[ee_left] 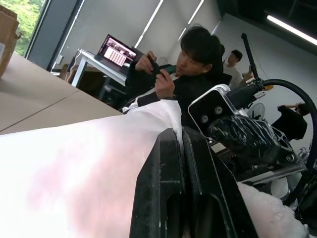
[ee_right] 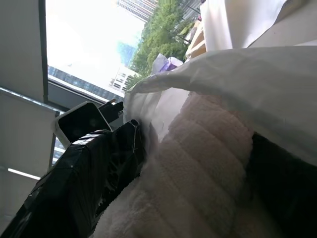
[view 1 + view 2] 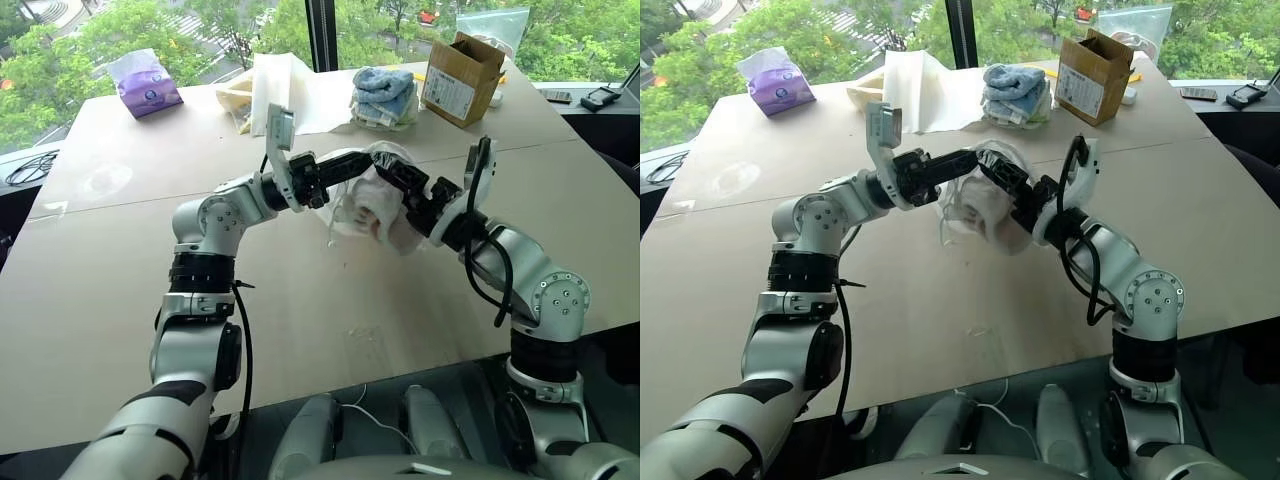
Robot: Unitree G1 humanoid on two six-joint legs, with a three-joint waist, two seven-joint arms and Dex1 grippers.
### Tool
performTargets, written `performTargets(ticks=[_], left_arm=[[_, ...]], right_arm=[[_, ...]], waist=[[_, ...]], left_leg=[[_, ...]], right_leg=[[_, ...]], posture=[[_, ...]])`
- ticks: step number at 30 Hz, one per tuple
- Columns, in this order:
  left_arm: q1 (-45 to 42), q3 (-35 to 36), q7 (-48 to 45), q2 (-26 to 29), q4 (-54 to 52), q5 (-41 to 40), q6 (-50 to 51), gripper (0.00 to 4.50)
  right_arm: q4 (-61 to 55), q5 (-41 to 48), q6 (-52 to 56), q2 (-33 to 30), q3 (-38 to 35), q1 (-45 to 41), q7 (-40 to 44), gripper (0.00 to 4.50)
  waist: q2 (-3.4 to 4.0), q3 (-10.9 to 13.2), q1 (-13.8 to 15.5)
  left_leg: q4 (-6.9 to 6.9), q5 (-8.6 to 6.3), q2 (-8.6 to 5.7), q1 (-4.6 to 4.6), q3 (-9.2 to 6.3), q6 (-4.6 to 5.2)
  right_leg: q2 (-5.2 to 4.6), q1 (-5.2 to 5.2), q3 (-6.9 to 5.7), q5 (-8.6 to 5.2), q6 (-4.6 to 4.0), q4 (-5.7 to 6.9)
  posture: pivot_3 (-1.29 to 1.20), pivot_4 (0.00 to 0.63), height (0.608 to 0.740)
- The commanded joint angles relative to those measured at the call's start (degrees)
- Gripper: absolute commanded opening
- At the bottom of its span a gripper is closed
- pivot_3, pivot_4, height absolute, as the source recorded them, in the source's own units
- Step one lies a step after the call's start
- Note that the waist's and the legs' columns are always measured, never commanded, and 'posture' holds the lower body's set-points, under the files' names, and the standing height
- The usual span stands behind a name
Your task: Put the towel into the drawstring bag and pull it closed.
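- Above the pale wooden table [image 3: 120, 300], in front of the brown cardboard box [image 3: 458, 78], both arms meet around the thin, semi-sheer white drawstring bag [image 3: 385, 160], held in the air.
- Left gripper [image 3: 322, 183]: fingers clenched on the bag's fabric at its mouth edge, on the side towards the box.
- Right gripper [image 3: 413, 196]: jaws spread wide at the bag's mouth, gripping nothing that I can make out.
- Small cream-white ribbed terry towel [image 3: 380, 218]: bunched inside the bag, its lower part showing through the sheer fabric.
- Handling, as I judge it: both pieces are light, soft and limp; the sheer fabric looks slippery and will sag shut unless kept taut.
- Best hold: pinch the towel's upper fold to push it deeper, then take the thin white cords [image 3: 335, 222] dangling below the mouth.
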Motion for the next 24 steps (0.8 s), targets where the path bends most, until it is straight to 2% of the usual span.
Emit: performTargets(ticks=[1,5,8,11,18,21,24], left_arm=[[-0.3,0.9,-0.5,0.2,-2.5,-1.2,0.0,0.0],[-0.5,0.8,-0.6,0.2,-2.6,-1.2,0.4,0.0],[-1.0,0.7,-0.7,0.1,-2.1,-1.2,0.5,0.0],[-0.9,0.2,-1.0,-0.2,-2.3,-1.0,0.6,0.0],[-0.2,0.1,-0.6,-0.9,-4.1,-1.6,1.6,0.0],[0.2,0.2,-0.5,-0.6,-4.6,-1.4,1.8,0.0],[0.4,0.4,-0.5,-0.5,-4.9,-1.6,2.0,0.0]], right_arm=[[-4.0,-0.4,-0.5,-4.3,-2.1,1.9,6.8,4.48],[-6.7,0.4,3.2,-14.0,-3.5,5.4,17.5,4.48],[-8.8,-4.0,6.2,-21.5,-1.6,7.3,24.3,4.48],[-8.7,-5.6,6.4,-23.2,0.1,7.4,26.2,4.48],[-5.6,-19.2,6.6,-23.5,6.6,4.1,26.9,4.48],[-4.0,-22.4,5.8,-21.4,7.1,2.1,26.2,3.78],[-3.0,-24.4,5.9,-20.0,6.9,0.9,26.6,2.23]], waist=[[0.0,0.0,0.1],[0.0,0.0,0.5],[0.0,0.0,0.4],[-0.01,0.0,0.2],[-0.02,0.0,0.6],[-0.02,0.0,0.8],[-0.02,0.0,0.9]], left_leg=[[0.0,0.0,0.0,0.0,0.0,0.0],[0.01,-0.01,-0.03,-0.01,0.0,0.01],[0.0,-0.01,-0.02,0.0,0.01,0.02],[-0.01,-0.01,0.01,0.02,0.01,0.02],[0.03,-0.01,0.0,0.0,0.02,0.01],[0.02,0.0,0.0,0.0,0.0,0.0],[0.02,0.0,0.0,0.0,0.01,0.01]], right_leg=[[0.0,0.0,-0.01,0.0,0.0,0.0],[0.0,0.03,-0.02,0.0,0.01,-0.05],[0.02,0.05,-0.02,0.0,0.01,-0.08],[0.04,0.05,-0.02,-0.01,0.01,-0.07],[0.01,0.06,-0.01,0.0,0.01,-0.09],[0.01,0.05,-0.02,0.0,0.01,-0.09],[0.0,0.06,-0.01,0.0,0.01,-0.09]], posture=[[0.0,0.15,0.74],[0.0,0.15,0.74],[0.0,0.15,0.74],[0.0,0.15,0.74],[0.0,0.15,0.74],[0.0,0.15,0.74],[0.0,0.15,0.74]])
